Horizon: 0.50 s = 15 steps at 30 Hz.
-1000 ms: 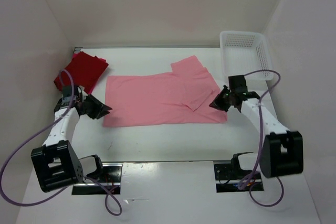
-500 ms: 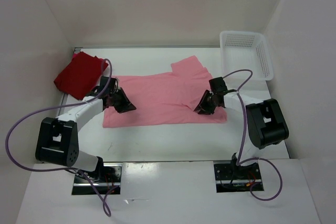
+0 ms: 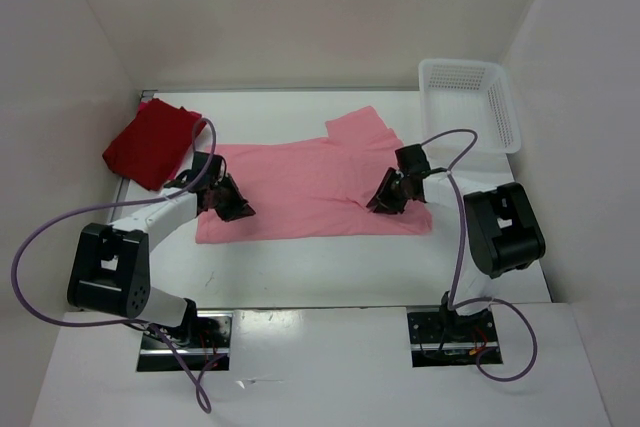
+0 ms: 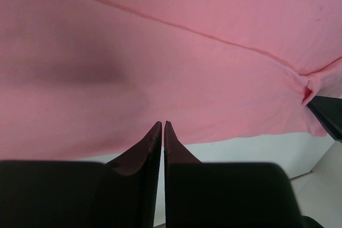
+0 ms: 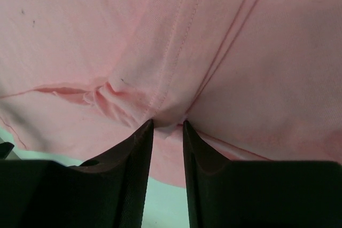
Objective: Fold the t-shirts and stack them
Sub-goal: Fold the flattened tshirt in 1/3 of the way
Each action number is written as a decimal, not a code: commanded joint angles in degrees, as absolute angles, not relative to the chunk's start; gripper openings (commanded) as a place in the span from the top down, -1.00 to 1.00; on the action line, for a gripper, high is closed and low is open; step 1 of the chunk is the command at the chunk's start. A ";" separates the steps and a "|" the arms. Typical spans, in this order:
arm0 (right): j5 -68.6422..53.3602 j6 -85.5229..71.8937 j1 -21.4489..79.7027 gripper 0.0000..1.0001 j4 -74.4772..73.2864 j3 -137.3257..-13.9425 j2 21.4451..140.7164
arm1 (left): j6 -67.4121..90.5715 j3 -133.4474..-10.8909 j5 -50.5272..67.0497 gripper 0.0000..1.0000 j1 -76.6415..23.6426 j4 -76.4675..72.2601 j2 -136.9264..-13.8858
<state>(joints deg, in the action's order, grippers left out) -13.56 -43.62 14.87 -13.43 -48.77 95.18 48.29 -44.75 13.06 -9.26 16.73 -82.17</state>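
No legible lettering, labels, brand marks, numerals or signs in any of the three views: top external, left wrist, right wrist — plain surfaces throughout.

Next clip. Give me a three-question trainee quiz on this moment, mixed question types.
1. True or false: the dark red t-shirt lies in the white basket.
2. Which thing are the left gripper and the right gripper both on? A) pink t-shirt B) dark red t-shirt C) white basket
3. Fill in: the top view shows ___ t-shirts.
Key: 1 false; 2 A; 3 two.
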 commanded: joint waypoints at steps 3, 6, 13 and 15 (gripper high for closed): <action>-12.83 -42.54 15.47 0.39 -12.03 -53.51 97.29 | 47.55 -44.30 11.25 0.81 -7.04 16.70 -82.18; -12.83 -41.93 15.47 0.68 -12.74 -55.89 97.82 | 46.32 -44.82 11.25 0.81 -6.24 17.31 -82.18; -14.32 -41.31 15.47 0.94 -14.33 -63.27 102.90 | 46.84 -45.44 11.95 0.81 -5.71 17.31 -81.04; -15.46 -41.92 15.99 0.96 -14.33 -69.23 105.37 | 46.85 -45.97 11.95 0.81 -5.71 17.31 -81.04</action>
